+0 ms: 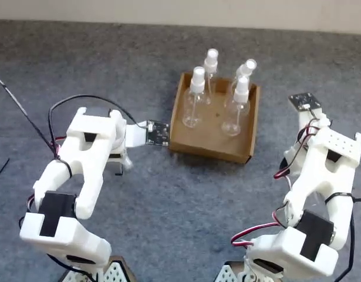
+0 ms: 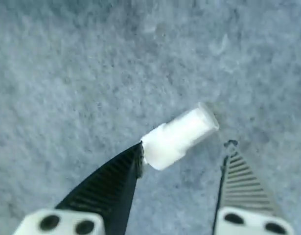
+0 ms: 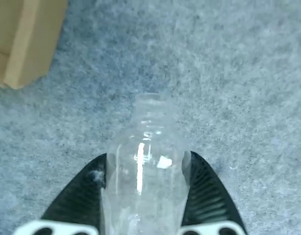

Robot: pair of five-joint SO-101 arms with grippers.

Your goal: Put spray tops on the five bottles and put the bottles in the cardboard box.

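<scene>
Bottle point(image 3: 143, 147) — clear, seemingly plastic — in right hand point(image 3: 145, 157), white cylindrical spray top point(image 2: 179, 133) loose at left hand

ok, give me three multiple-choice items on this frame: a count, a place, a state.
1. How many bottles stand in the cardboard box? A two B five C four
2. Where is the loose spray top? A in the box B on the carpet at the left gripper C on a bottle
3. The bottle in the right gripper is: A uncapped B capped C crushed
Key: 1C, four stand there in the high view; 2B, it lies within the open left gripper; 3A, its neck is bare.
</scene>
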